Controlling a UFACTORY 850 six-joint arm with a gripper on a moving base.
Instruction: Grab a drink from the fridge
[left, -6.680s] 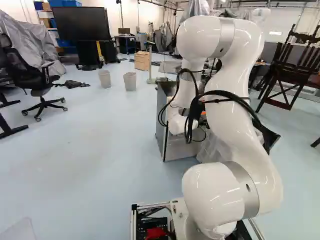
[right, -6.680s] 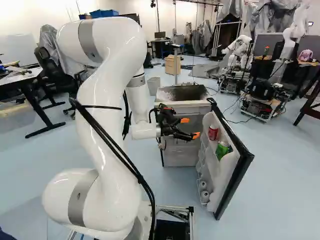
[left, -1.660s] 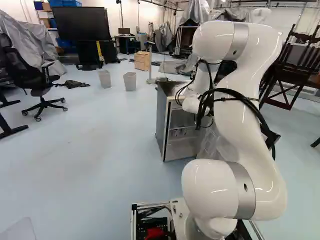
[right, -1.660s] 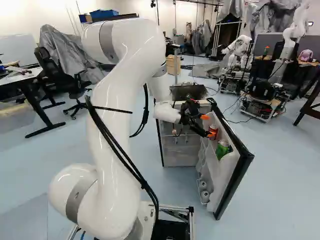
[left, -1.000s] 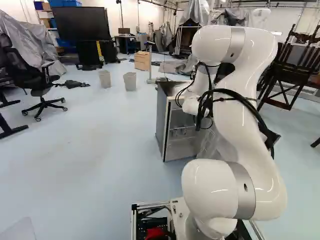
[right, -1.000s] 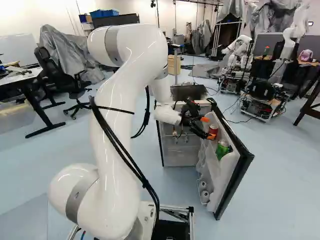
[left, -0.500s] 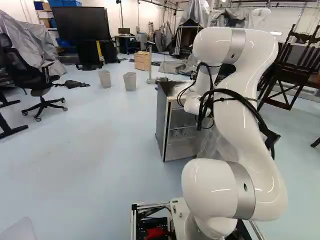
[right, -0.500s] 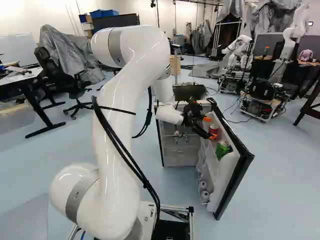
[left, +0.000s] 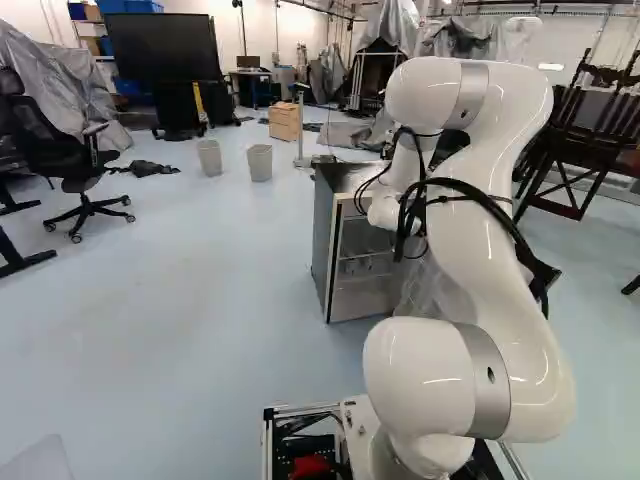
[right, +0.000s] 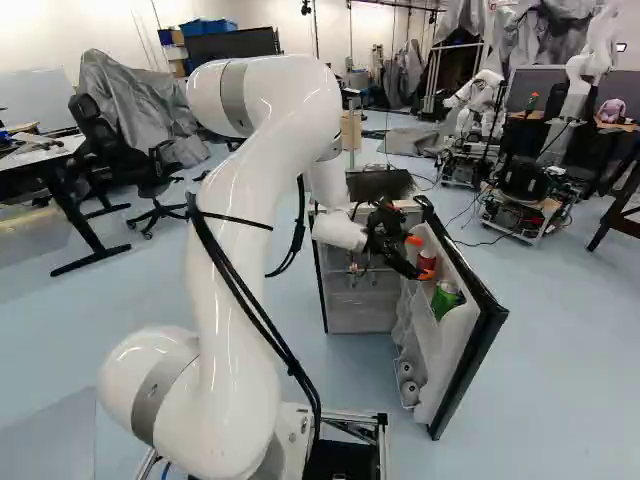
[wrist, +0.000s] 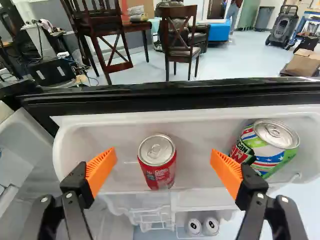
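The jaws (right: 417, 258) stand spread (neither pad touching), the red can (wrist: 157, 162) between them

The gripper (right: 420, 257) moved over to the fridge door (right: 448, 345); the red can (wrist: 159, 167), previously beyond its fingers, ended up between them.

the room is bright in every view. at twelve o'clock in the left base view, the white wall (left: 290, 35) looks nearly washed out; toward nine o'clock, the pale blue floor (left: 180, 260) has a soft sheen. bright streaks mark the glossy white robot arm (right: 225, 240). in the wrist view, the red soda can (wrist: 159, 172) has a shiny silver lid (wrist: 156, 151).
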